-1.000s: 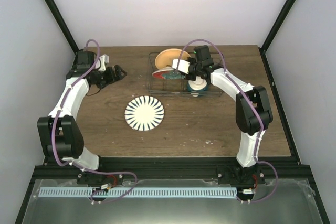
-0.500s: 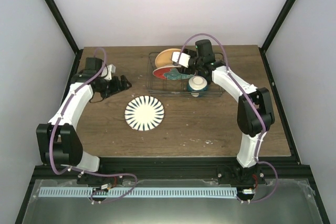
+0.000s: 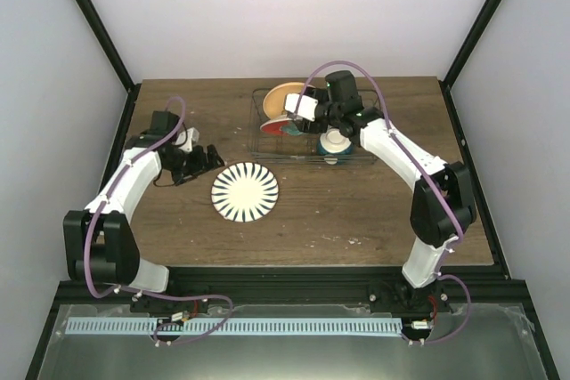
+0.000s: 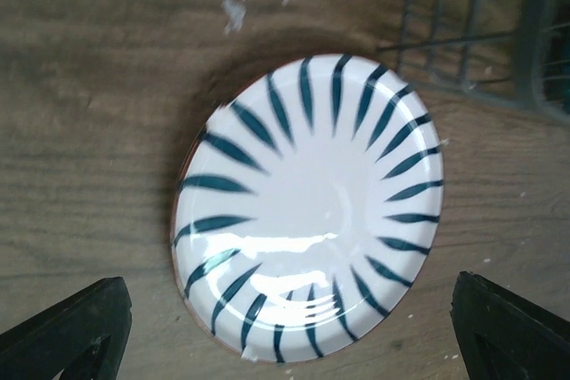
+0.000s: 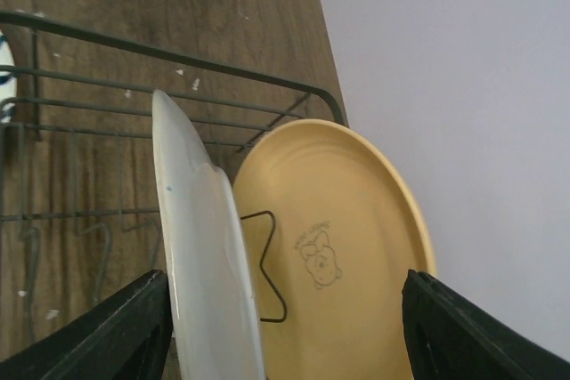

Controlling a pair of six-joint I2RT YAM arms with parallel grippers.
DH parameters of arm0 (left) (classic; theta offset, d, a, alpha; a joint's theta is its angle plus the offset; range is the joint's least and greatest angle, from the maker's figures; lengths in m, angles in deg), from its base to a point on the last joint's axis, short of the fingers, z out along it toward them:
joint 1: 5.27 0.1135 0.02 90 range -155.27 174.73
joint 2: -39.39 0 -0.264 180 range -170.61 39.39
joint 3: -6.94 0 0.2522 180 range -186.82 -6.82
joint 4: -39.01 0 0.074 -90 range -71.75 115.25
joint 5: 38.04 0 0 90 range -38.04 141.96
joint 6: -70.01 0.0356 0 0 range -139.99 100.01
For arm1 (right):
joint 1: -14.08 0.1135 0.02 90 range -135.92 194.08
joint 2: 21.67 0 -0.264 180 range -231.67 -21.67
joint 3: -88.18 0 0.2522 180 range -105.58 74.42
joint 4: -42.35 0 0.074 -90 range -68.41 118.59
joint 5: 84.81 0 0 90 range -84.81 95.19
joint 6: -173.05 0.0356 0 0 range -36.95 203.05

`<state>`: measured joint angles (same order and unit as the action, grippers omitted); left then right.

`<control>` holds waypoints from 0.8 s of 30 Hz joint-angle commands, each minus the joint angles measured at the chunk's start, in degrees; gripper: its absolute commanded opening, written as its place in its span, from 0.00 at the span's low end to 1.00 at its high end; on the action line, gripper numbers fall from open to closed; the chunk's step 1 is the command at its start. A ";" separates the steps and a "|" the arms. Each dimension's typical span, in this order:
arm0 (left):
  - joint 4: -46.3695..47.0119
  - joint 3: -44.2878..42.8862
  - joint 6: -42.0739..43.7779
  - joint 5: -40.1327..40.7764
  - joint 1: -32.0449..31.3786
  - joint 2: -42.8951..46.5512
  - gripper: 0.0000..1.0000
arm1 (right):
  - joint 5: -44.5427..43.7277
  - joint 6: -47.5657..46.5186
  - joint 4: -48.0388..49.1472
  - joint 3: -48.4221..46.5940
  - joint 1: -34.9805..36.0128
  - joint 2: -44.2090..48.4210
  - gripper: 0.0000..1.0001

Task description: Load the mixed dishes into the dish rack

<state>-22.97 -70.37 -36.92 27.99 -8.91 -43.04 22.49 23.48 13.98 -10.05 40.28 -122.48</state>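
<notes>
At upper centre of the overhead view, on the tabletop, the dish rack holds the orange-yellow plate and the red-and-teal floral plate on edge, with the dark blue mug at its right. A striped plate lies flat at centre-left, not yet loaded. Right gripper: jaws open, gripping nothing, facing the racked plates. Left gripper: jaws wide open above the striped plate. Risks: a careless withdrawal could tip the racked plates, and the flat plate may skid when pinched.
</notes>
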 commanded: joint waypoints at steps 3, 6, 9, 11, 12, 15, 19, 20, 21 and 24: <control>-3.10 3.29 -1.49 2.90 -0.05 -0.52 1.00 | -1.27 2.40 -2.12 1.39 2.26 4.28 0.72; -2.93 3.96 -1.59 3.39 -0.05 -0.43 1.00 | -1.67 3.45 -3.25 2.22 2.86 5.28 0.72; -2.77 4.84 -2.08 4.13 -0.01 -0.52 1.00 | -1.91 4.00 -4.68 2.68 3.32 6.07 0.72; -2.54 5.83 -2.51 5.02 -0.05 -0.89 1.00 | -1.77 4.48 -6.04 2.53 3.50 6.51 0.72; -2.43 6.27 -2.80 5.51 -0.05 -1.09 1.00 | -1.82 4.79 -6.65 2.33 3.63 6.77 0.72; -2.31 7.26 -3.17 6.98 -0.05 -2.30 1.00 | -1.83 6.71 -7.74 1.80 3.94 8.01 0.72; -1.53 8.51 -3.29 7.92 -0.05 -3.93 1.00 | -1.20 14.04 -6.78 0.01 3.96 9.71 0.73; -0.98 8.64 -3.24 7.79 -0.01 -4.34 1.00 | -1.28 16.86 -6.67 -0.95 3.95 9.77 0.74; -0.28 8.76 -3.09 7.52 -0.05 -4.72 1.00 | -1.53 19.71 -6.85 -2.17 3.95 9.50 0.74; 1.95 8.80 -2.42 6.93 -0.04 -6.30 1.00 | -2.04 26.30 -8.82 -5.13 3.98 8.05 0.74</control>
<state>-24.33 -61.87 -39.49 34.90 -8.91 -47.52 20.96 38.58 6.81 -9.74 43.67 -114.83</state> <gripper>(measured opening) 0.997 0.742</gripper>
